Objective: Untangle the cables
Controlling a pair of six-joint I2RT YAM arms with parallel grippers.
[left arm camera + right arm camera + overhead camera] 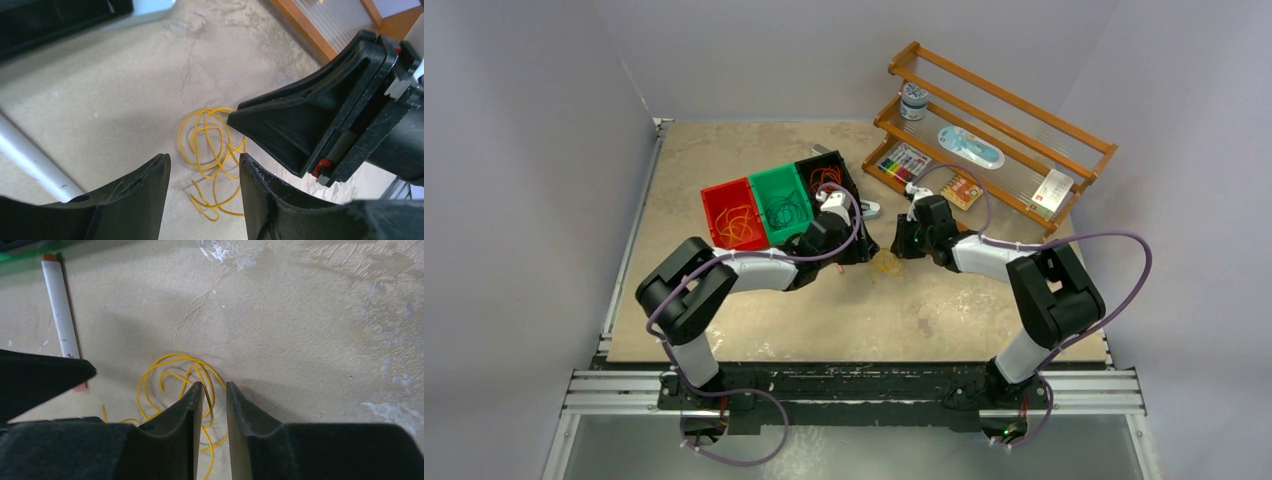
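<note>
One yellow cable (pixel 886 262) lies loosely coiled on the table between my two grippers. In the left wrist view the cable (pixel 212 150) lies just ahead of and between the fingers of my open left gripper (pixel 204 160), which holds nothing. My right gripper (pixel 214 385) stands with its jaws a narrow gap apart, and a strand of the cable (pixel 150 385) runs through that gap on the table. The red bin (pixel 732 213) holds yellow-orange wires, the green bin (pixel 782 200) dark wires and the black bin (pixel 829 178) red wires. My left gripper (pixel 856 252) and right gripper (pixel 902 245) face each other closely.
A white tube with an orange cap (pixel 60 310) lies on the table left of the cable. A wooden rack (pixel 994 130) with a cup, a blue-white tool and small boxes stands at the back right. The right gripper's finger (pixel 280 125) reaches in close over the cable.
</note>
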